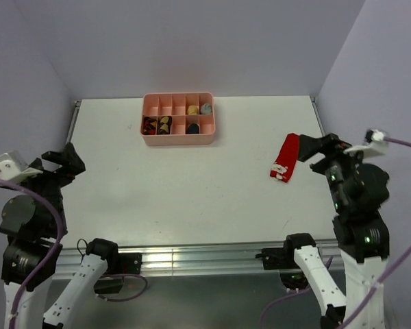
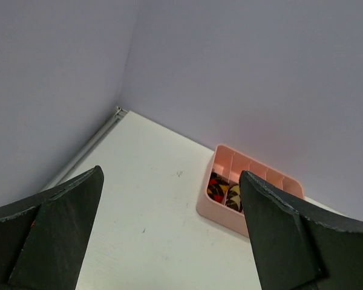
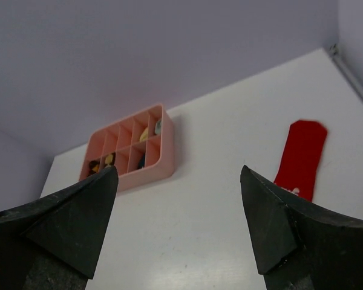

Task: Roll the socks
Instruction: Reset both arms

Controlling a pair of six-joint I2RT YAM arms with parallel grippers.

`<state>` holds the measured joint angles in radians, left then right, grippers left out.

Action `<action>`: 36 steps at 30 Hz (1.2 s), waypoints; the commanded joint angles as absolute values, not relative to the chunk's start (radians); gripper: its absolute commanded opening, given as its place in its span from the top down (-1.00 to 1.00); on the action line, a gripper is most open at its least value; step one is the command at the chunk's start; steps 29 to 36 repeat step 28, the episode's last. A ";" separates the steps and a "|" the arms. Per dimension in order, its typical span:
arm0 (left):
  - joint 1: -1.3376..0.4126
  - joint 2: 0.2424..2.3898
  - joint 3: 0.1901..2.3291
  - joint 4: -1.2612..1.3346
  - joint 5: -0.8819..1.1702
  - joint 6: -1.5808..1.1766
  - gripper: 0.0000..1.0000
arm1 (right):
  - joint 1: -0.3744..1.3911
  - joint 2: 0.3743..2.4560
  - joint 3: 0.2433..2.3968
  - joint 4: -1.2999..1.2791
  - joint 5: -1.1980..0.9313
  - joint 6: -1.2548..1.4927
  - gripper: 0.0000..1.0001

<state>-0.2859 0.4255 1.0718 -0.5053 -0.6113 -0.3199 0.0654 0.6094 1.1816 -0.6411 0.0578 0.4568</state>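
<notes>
flat on the right side of the counter (image 1: pixel 192 195), well apart from the pink tray (image 1: pixel 178 140): red sock (image 1: pixel 285 157), white trim at its near end. rolled in the tray's near-left compartments: red-orange argyle sock (image 1: pixel 149 126) and tan argyle sock (image 1: pixel 164 125). visible together only from above: left claw (image 1: pixel 63 164) and right claw (image 1: pixel 316 153), both spread wide, gripping nothing. left wrist view: tray and argyle rolls, red sock out of frame. right wrist view: tray plus red sock.

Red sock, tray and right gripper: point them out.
Red sock (image 1: pixel 285 156): top view, middle of the sock.
Tray (image 1: pixel 178 139): top view, near wall.
Right gripper (image 3: pixel 179 170): right wrist view, gap between fingertips.
</notes>
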 commanded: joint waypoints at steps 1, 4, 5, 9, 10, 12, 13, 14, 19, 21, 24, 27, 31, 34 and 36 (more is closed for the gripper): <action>-0.294 0.399 1.167 -0.551 -0.653 -0.272 -0.99 | 0.061 0.511 1.242 -0.707 0.178 0.350 -0.78; -0.308 0.394 1.206 -0.552 -0.690 -0.252 -0.99 | 0.061 0.442 1.259 -0.727 0.242 0.305 -0.78; -0.314 0.391 1.213 -0.551 -0.698 -0.245 -0.99 | 0.061 0.425 1.264 -0.735 0.255 0.293 -0.78; -0.331 0.379 1.224 -0.526 -0.719 -0.236 -0.99 | 0.074 0.353 1.252 -0.730 0.307 0.262 -0.77; -0.331 0.374 1.218 -0.509 -0.721 -0.236 -0.99 | 0.077 0.339 1.247 -0.726 0.313 0.258 -0.77; -0.331 0.370 1.212 -0.499 -0.726 -0.232 -0.99 | 0.086 0.310 1.238 -0.719 0.336 0.250 -0.77; -0.331 0.373 1.212 -0.496 -0.729 -0.235 -0.99 | 0.089 0.304 1.236 -0.716 0.344 0.244 -0.77; -0.331 0.374 1.215 -0.495 -0.736 -0.239 -0.99 | 0.094 0.293 1.232 -0.712 0.354 0.242 -0.76; -0.331 0.383 1.224 -0.514 -0.730 -0.270 -0.99 | 0.121 0.249 1.192 -0.692 0.373 0.229 -0.76; -0.331 0.385 1.230 -0.532 -0.729 -0.287 -0.99 | 0.130 0.226 1.177 -0.677 0.379 0.222 -0.76; -0.331 0.387 1.238 -0.540 -0.738 -0.307 -0.99 | 0.143 0.207 1.157 -0.661 0.388 0.218 -0.76; -0.331 0.396 1.239 -0.534 -0.732 -0.313 -0.98 | 0.153 0.201 1.141 -0.646 0.394 0.212 -0.76; -0.331 0.403 1.242 -0.538 -0.729 -0.319 -0.98 | 0.159 0.195 1.134 -0.638 0.397 0.209 -0.77; -0.331 0.403 1.242 -0.538 -0.729 -0.319 -0.98 | 0.159 0.195 1.134 -0.638 0.397 0.209 -0.77; -0.331 0.403 1.242 -0.538 -0.729 -0.319 -0.98 | 0.159 0.195 1.134 -0.638 0.397 0.209 -0.77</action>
